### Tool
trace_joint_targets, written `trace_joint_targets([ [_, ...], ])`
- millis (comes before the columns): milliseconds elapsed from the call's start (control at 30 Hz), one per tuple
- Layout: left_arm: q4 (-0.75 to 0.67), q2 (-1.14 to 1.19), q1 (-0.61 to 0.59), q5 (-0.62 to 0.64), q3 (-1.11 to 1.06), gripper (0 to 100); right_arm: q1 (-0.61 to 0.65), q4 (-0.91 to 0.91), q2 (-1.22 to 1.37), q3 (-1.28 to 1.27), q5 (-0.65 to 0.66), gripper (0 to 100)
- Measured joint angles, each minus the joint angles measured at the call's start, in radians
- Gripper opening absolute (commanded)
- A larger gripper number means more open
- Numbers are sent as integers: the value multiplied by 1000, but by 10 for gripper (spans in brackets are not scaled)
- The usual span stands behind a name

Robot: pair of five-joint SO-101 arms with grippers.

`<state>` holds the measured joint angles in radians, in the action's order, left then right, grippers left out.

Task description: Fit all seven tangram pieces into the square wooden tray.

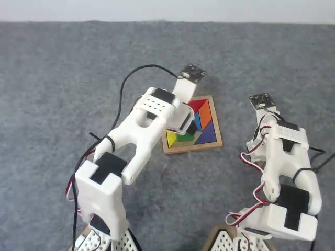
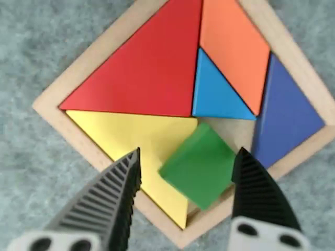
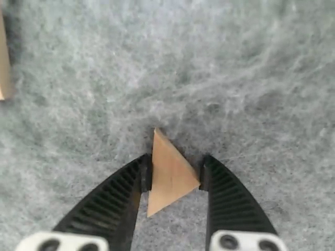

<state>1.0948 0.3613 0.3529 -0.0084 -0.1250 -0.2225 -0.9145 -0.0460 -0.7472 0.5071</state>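
Observation:
The square wooden tray (image 2: 78, 70) lies on grey carpet and holds a red triangle (image 2: 146, 68), an orange parallelogram (image 2: 233, 47), a light blue triangle (image 2: 214, 91), a dark blue triangle (image 2: 288, 115) and a yellow triangle (image 2: 141, 138). A green square (image 2: 201, 164) rests askew over the bare gap by the yellow piece. My left gripper (image 2: 186, 180) hangs open just above it, one finger on each side. My right gripper (image 3: 175, 175) is shut on a plain wooden triangle (image 3: 167, 175), low over the carpet to the right of the tray (image 1: 209, 144).
Grey carpet (image 1: 63, 78) covers the whole table. The left arm (image 1: 152, 117) leans over the tray's far-left part. The right arm (image 1: 282, 151) stands a little to the tray's right. A tray corner (image 3: 2, 68) shows in the right wrist view.

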Motion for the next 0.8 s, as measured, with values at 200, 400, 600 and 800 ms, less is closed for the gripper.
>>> trace_joint_targets([
  [200,12,-28,2,-8,0,271,0,0,0,0,0,113],
  [400,40,-130,2,-3,-8,235,0,0,0,0,-3,113],
  [600,44,-414,-9,-11,-221,231,0,0,0,0,-3,113],
  [800,40,-468,-83,-120,-377,193,0,0,0,0,-3,113],
])
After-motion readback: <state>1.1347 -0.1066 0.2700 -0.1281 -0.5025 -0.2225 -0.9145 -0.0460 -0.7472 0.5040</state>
